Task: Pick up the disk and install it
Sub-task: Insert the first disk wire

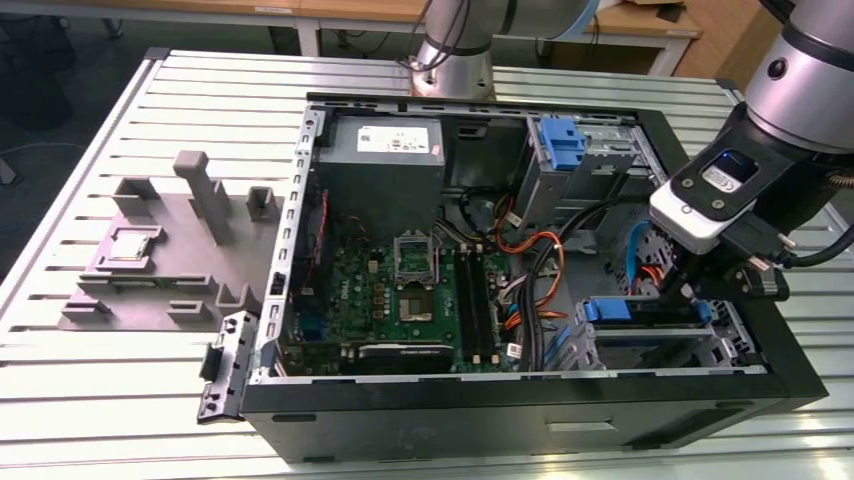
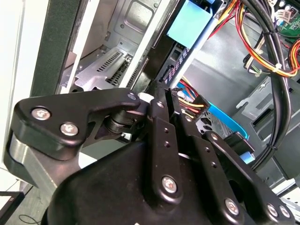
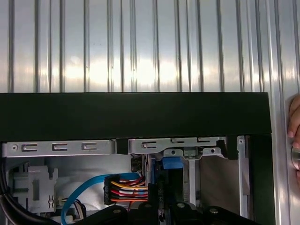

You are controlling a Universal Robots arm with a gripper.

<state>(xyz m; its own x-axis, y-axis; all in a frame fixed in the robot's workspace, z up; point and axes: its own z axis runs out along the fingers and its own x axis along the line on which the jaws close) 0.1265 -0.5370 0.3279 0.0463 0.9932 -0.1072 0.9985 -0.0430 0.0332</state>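
Open computer case [image 1: 534, 400] lying on its side on the slatted desk [image 1: 120, 380], motherboard [image 1: 400, 290] facing up so the bays can be reached from above. At about four o'clock in the exterior view, claw [image 1: 727, 275] lowered over the drive bay [image 1: 654, 330] in the case's corner, wrist tipped steeply downward, arm coming in from two o'clock. Disk [image 2: 190, 21] seen in the second wrist view standing on edge, light-blue label showing, slotted down into the bay beside the metal cage wall [image 2: 108, 65] – probably edge-on so that the blue bracket meets the bay's rails. Claw [image 2: 154, 105] with black links folded close together just above the disk's edge; pinching the disk or merely pressing on it – cannot tell. Power connector with coloured wires [image 3: 126, 187] and blue data cable [image 3: 82, 192] hanging just beside the bay, not visibly plugged into the disk. Grey fixture blocks [image 1: 174, 250] resting at nine o'clock on the desk, well apart from the work.
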